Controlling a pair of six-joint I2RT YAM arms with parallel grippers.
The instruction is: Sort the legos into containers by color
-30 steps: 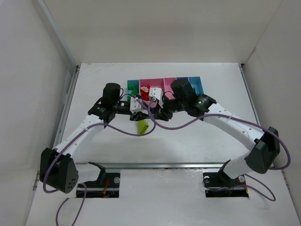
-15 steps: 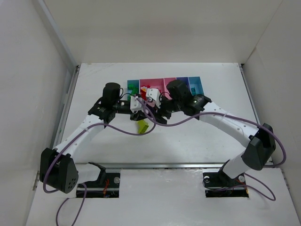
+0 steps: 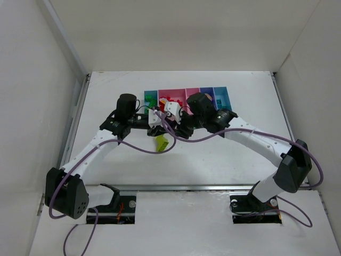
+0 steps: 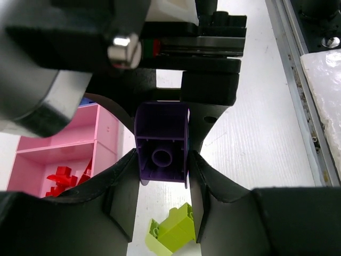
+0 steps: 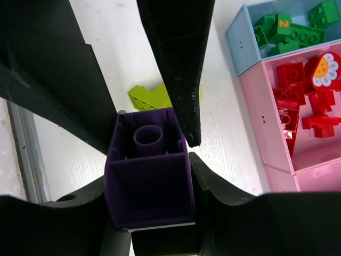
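Left wrist view: purple lego (image 4: 161,128) pinched from both ends

My left tool (image 4: 163,160) is clamped on it; my right tool (image 5: 150,176) grips its other end. It hangs over the tabletop (image 4: 250,133), near the containers (image 4: 109,128), lime lego (image 4: 173,232) below.

Containers (image 5: 258,120) cut off at left
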